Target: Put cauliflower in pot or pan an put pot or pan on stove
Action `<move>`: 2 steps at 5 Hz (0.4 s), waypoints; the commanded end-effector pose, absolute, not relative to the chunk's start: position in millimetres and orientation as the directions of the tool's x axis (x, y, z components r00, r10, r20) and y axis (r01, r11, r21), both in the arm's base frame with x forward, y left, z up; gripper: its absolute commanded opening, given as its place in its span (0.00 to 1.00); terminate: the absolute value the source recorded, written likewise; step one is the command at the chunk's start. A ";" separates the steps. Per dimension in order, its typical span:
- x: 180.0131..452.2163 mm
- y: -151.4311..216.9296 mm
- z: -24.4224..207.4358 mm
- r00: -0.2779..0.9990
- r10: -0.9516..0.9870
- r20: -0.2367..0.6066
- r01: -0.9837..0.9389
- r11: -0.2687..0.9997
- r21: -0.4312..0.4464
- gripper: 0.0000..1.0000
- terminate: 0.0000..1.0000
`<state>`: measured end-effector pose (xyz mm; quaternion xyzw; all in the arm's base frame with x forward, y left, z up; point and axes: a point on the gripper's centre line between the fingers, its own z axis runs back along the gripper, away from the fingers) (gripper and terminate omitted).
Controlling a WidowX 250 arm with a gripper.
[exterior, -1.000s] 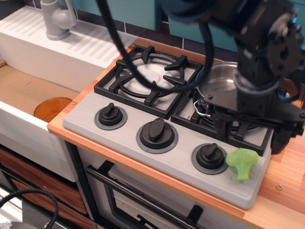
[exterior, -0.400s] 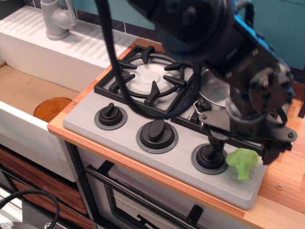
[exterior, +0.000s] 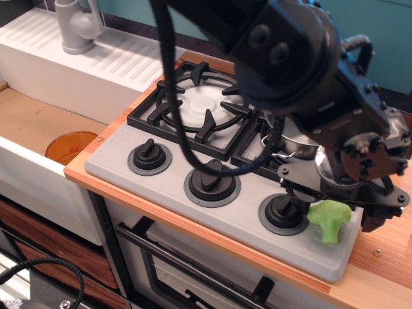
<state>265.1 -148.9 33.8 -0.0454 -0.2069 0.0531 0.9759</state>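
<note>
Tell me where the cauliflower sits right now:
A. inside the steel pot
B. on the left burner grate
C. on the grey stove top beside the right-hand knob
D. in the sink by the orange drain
C: the cauliflower lies on the stove surface just right of the right-hand knob, with the gripper straddling it, fingers on either side and not closed.

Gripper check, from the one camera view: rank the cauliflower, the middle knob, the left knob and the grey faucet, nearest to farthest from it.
Measured from the gripper, at the stove's front right:
1. Cauliflower, just below the fingers, on the stove's front right corner.
2. Middle knob, to the left along the front row.
3. Left knob, further left.
4. Grey faucet, far back left by the sink.
</note>
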 end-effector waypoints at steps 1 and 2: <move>271.0 -157.0 39.9 0.897 0.133 0.421 -0.087 0.988 -0.126 0.00 0.00; 272.1 -158.5 43.6 0.901 0.138 0.410 -0.091 0.987 -0.134 0.00 0.00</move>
